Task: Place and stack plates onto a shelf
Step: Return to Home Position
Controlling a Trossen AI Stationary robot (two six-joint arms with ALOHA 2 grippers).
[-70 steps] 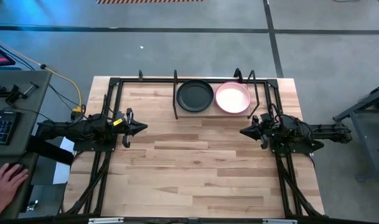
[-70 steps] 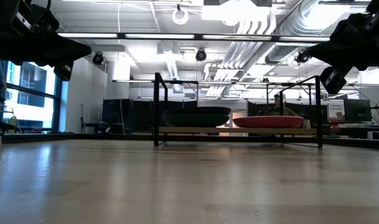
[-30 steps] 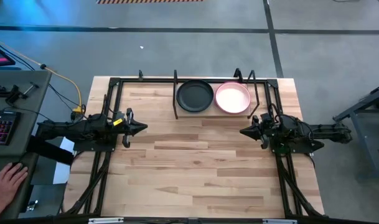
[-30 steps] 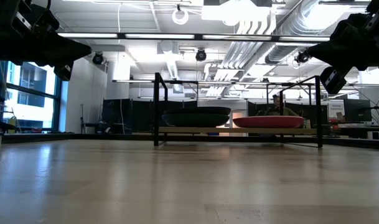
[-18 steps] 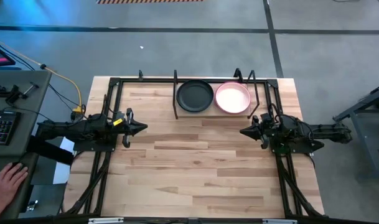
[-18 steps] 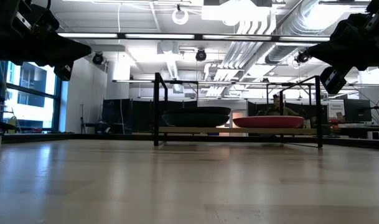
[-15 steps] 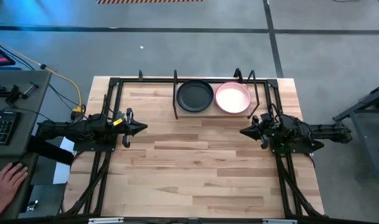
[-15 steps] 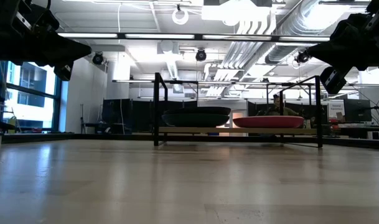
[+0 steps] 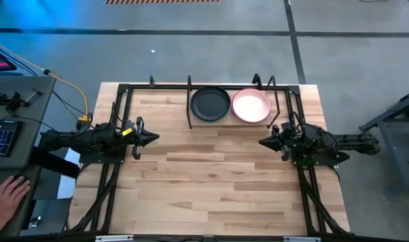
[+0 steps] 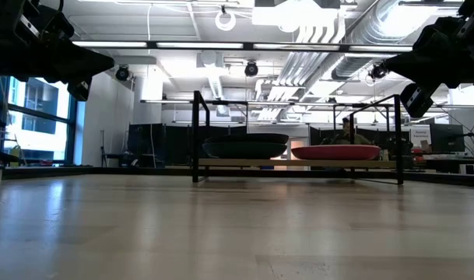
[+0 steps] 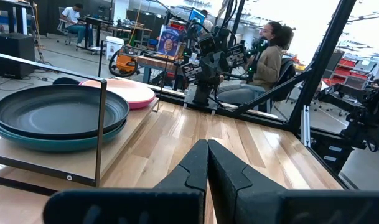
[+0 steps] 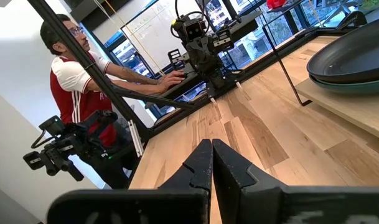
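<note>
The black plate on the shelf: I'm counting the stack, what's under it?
The rim of a dark teal plate shows below the black plate in the left wrist view, on the shelf board. From above the black plate hides it all; any plate nested between them cannot be seen.

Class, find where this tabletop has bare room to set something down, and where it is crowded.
Bare: the wide tabletop between the left gripper and right gripper, down to the near edge, and the back-left corner beside the shelf. Crowded: the shelf, filled by the black plate atop its stack and the pink plate.
</note>
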